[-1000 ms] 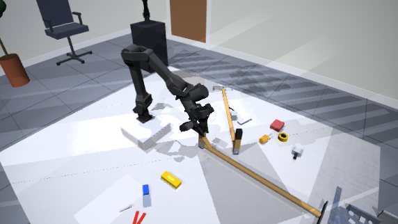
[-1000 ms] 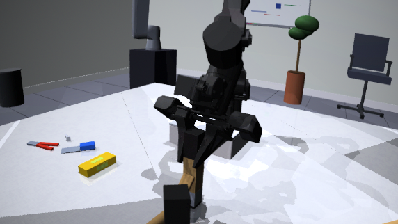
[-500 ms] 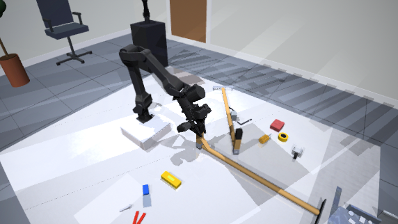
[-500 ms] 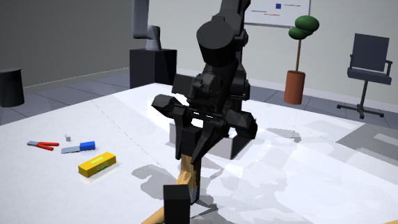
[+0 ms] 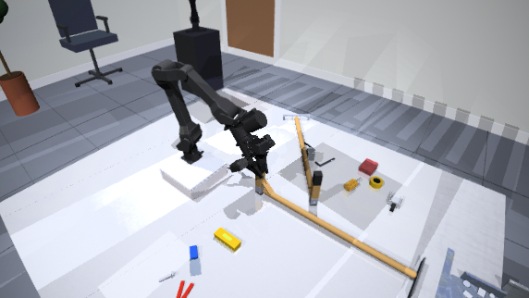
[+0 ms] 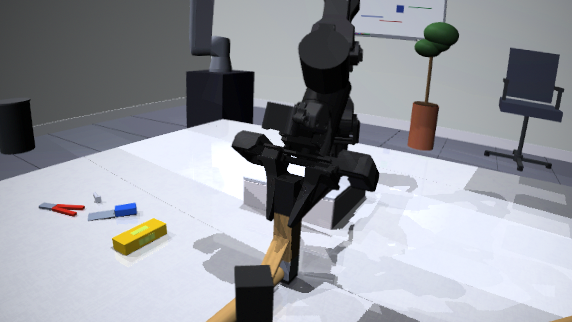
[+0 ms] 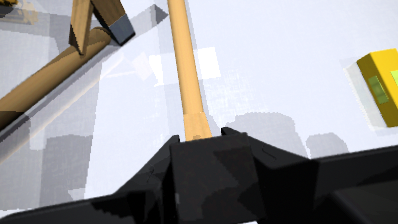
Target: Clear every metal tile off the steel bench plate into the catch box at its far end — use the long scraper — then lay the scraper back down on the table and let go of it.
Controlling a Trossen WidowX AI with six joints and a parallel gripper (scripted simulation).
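Note:
My gripper (image 5: 261, 175) (image 6: 281, 220) (image 7: 200, 137) is shut on the black-topped upright grip of the long scraper (image 5: 342, 232) (image 7: 185, 65). The scraper's wooden handle slopes down from the grip and runs toward the lower right in the top view. Its thin dark blade (image 5: 419, 277) is just left of the steel bench plate (image 5: 455, 283), short of the plate's upright blue-grey wall. Small pale metal tiles (image 5: 467, 283) show on the plate, which the frame edge cuts off. Their full number and the catch box cannot be made out. Plate and blade are out of view in the wrist view.
A second wooden-handled tool (image 5: 301, 139) (image 7: 55, 75) lies beside the scraper, its black-topped grip (image 5: 316, 178) (image 6: 254, 287) upright. A yellow block (image 5: 227, 239) (image 6: 140, 236) (image 7: 382, 87), a blue-handled tool (image 5: 193, 252) (image 6: 125, 209) and red-handled pliers (image 5: 187, 291) (image 6: 67, 208) lie on the other side.

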